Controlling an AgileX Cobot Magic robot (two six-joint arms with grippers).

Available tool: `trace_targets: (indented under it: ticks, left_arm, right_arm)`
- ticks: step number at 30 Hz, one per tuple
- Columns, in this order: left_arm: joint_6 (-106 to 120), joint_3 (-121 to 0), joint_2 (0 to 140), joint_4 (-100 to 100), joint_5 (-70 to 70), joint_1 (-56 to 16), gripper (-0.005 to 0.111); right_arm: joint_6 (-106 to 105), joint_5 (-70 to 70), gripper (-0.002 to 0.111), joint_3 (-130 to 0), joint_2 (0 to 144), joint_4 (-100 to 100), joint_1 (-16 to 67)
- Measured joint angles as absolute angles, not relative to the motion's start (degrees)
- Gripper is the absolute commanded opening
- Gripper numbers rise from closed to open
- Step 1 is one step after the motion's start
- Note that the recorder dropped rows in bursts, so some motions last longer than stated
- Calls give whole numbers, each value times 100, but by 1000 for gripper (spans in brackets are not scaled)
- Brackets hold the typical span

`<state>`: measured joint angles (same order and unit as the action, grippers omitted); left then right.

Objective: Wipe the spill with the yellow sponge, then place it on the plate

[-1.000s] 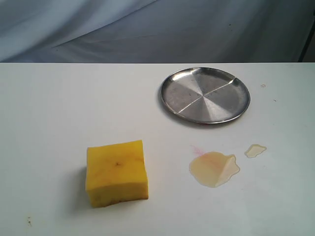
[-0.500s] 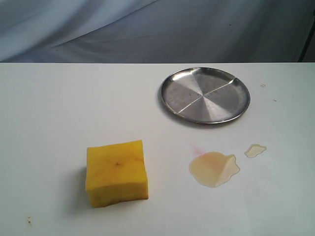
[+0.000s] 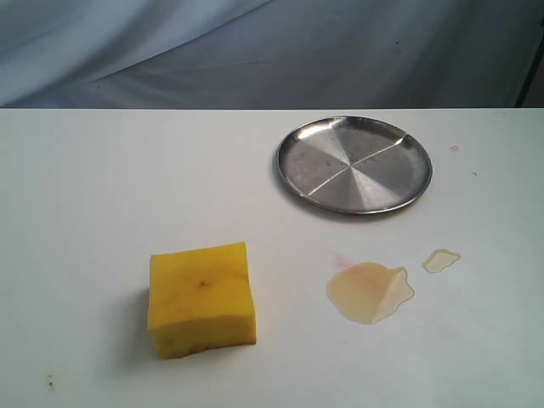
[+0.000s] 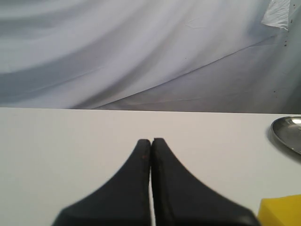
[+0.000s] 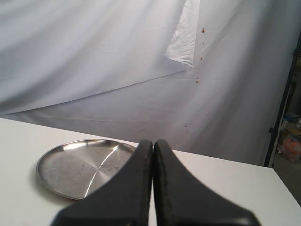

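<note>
The yellow sponge lies on the white table at the front left, and one corner of the sponge shows in the left wrist view. To its right spreads the spill, a tan puddle with a small droplet beside it and a faint pink smear. Behind them rests the silver plate, bare; the plate also lies ahead of the right gripper, and its rim edges the left wrist view. My left gripper and right gripper are both shut and hold nothing. Neither arm appears in the exterior view.
A grey-white cloth backdrop hangs behind the table's far edge. Small dark specks mark the tabletop near the front left corner. A dark stand rises past the table's right end.
</note>
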<state>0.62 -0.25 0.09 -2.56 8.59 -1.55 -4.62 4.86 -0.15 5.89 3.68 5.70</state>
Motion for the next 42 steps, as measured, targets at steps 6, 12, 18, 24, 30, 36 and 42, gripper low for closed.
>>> trace_targets:
  ticks: [6, 12, 18, 24, 30, 36, 42]
  left_arm:
    - [62, -25, 9, -256, 859, -155, 1]
    - [62, -25, 9, -256, 859, -155, 1]
    - [62, -25, 9, -256, 859, -155, 1]
    - [62, -25, 9, -256, 859, -155, 1]
    - [62, -25, 9, -256, 859, -155, 1]
    - [62, -25, 9, -256, 859, -155, 1]
    - [62, -25, 9, -256, 859, -155, 1]
  right_arm:
    - [-462, 486, 0, -15, 589, 368, 570]
    - [-462, 486, 0, -15, 589, 368, 570]
    - [-462, 486, 0, -15, 589, 368, 570]
    - [-448, 486, 0, -15, 589, 368, 570]
    - [-434, 486, 0, -15, 589, 239, 570]
    - [-434, 827, 0, -15, 589, 133, 570]
    - [-410, 583, 0, -370, 589, 0, 570]
